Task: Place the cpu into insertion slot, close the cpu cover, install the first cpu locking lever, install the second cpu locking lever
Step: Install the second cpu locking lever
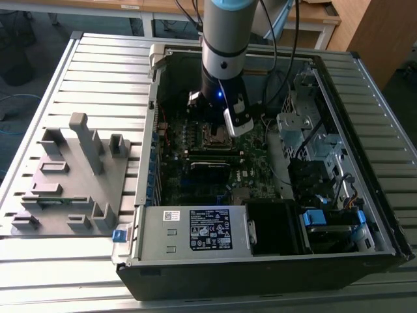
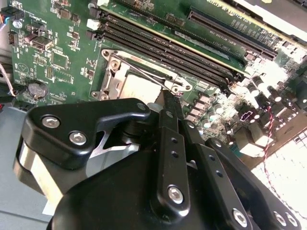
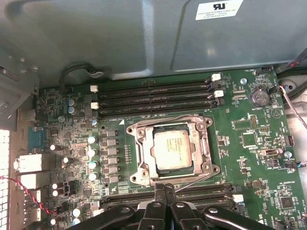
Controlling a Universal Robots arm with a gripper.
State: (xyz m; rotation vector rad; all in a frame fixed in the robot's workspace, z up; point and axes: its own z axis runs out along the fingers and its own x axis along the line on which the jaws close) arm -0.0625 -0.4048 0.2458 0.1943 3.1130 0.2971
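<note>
- cpu [image 3: 173, 149] sits in the insertion slot [image 3: 144, 158], silver-grey top facing up, on the green motherboard [image 3: 254, 143] inside the open computer case [image 1: 365, 215].
- cpu cover [image 3: 204, 143] is down: the silvery frame lies flat around the chip, which shows through its cut-out.
- Two thin wire locking levers run along the frame edges: one [image 3: 165, 120] on the side toward the upper memory slots, one [image 3: 192, 182] slanting off the corner nearest the claw.
- claw [image 3: 165, 189] is just beside the socket edge, tips close to the slanted lever; contact with it can't be confirmed.
- claw fingers [image 3: 159, 191] are pressed together, no gap between them, nothing visibly gripped. In the second wrist view the tips [image 2: 169, 98] end at the frame's corner by the wire.
- Long black memory slots [image 3: 153, 98] flank the socket on two sides, one bank right under the claw body.
- In the exterior view the arm [image 1: 225, 45] comes straight down into the case; a grey fixture block [image 1: 71, 176] lies on the slatted worktop [image 1: 98, 72] at the exterior view's left, well apart.
</note>
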